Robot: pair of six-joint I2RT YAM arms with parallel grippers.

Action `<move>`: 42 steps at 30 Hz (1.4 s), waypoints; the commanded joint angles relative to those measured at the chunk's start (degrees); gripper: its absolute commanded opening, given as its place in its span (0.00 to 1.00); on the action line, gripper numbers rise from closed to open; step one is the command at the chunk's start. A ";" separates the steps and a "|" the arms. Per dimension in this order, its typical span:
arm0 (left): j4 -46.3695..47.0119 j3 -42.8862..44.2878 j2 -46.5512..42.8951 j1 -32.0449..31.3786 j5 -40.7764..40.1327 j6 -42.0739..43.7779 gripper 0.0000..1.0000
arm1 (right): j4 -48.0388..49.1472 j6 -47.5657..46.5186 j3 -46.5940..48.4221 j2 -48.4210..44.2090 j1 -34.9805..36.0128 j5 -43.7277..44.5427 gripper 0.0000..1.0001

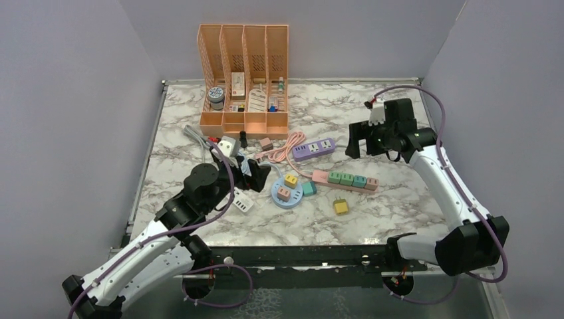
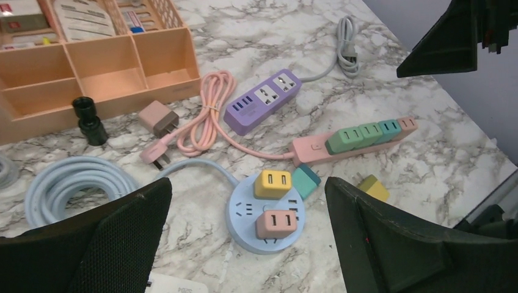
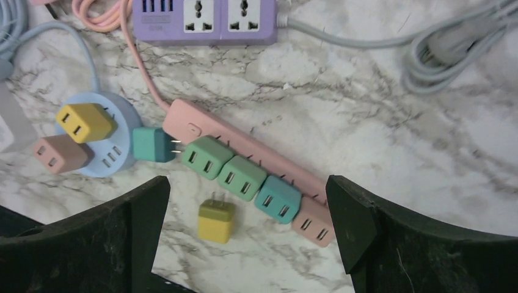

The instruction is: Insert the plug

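While left fingers (image 2: 91,244) and right fingers (image 3: 79,244) hang wide apart and empty, the yellow plug (image 3: 216,220) lies loose on the desk (image 3: 366,91) beside the pink strip (image 3: 183,119).

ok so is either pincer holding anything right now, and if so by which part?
Nothing is held. The left pincer and the right pincer both stand wide open with nothing between them.

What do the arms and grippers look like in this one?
The left arm and right arm have white shells, black joints and a purple cable looping along each. The left gripper and right gripper are black, with broad wedge-shaped fingers.
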 commanded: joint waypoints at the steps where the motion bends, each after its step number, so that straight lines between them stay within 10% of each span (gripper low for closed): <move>1: -1.72 2.28 5.44 -0.18 7.52 -5.52 0.99 | 0.43 15.83 -4.01 -7.57 -0.21 -1.51 1.00; 14: -5.02 10.19 26.04 -0.15 19.22 -11.95 0.99 | -5.72 34.25 -14.49 -12.85 -0.21 12.00 0.84; 27: -4.47 17.06 38.11 -5.83 25.25 -10.75 0.73 | -2.53 43.12 -22.56 -18.62 -0.25 4.06 0.76; 42: -8.72 30.64 55.43 -8.28 31.27 21.22 0.63 | 6.81 41.79 -30.23 -23.14 -0.21 -1.61 0.74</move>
